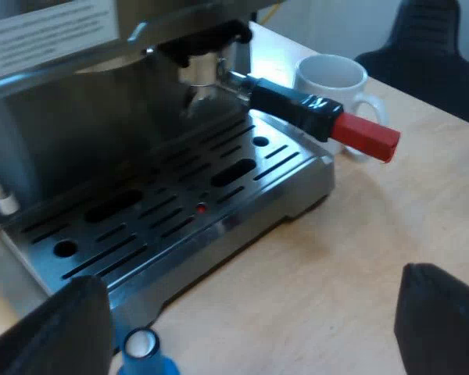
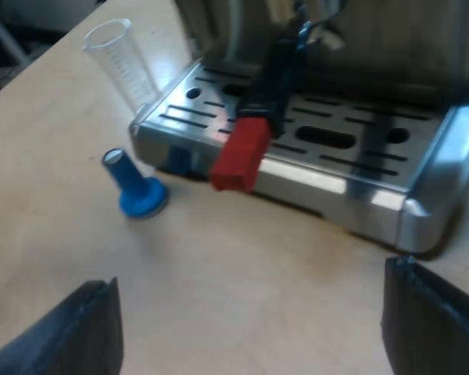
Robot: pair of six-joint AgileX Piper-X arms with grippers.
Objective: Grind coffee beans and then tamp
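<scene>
Plainly, the measuring glass (image 2: 121, 62) is a clear, tapered tube with printed graduation lines. It stands upright on the table (image 2: 242, 266) just beside a corner of the drip tray (image 2: 422, 211), and it looks empty. The white ceramic mug (image 1: 332, 78) sits close to the espresso machine (image 1: 78, 117), near the red end of the handle; I cannot tell whether it holds anything.

The metal holder (image 1: 297, 105) is locked into the machine's front, its glossy black handle ending in a blocky red tip that sticks out over the slotted, brushed-steel tray. The blue tamper (image 2: 134, 187) stands on its round base on the pale wooden table, just off the tray's front edge.

Over bare tabletop before the machine, the left gripper (image 1: 250, 328) has its matte black fingers spread wide with nothing between them. The right gripper (image 2: 254, 320) is likewise spread and empty.
</scene>
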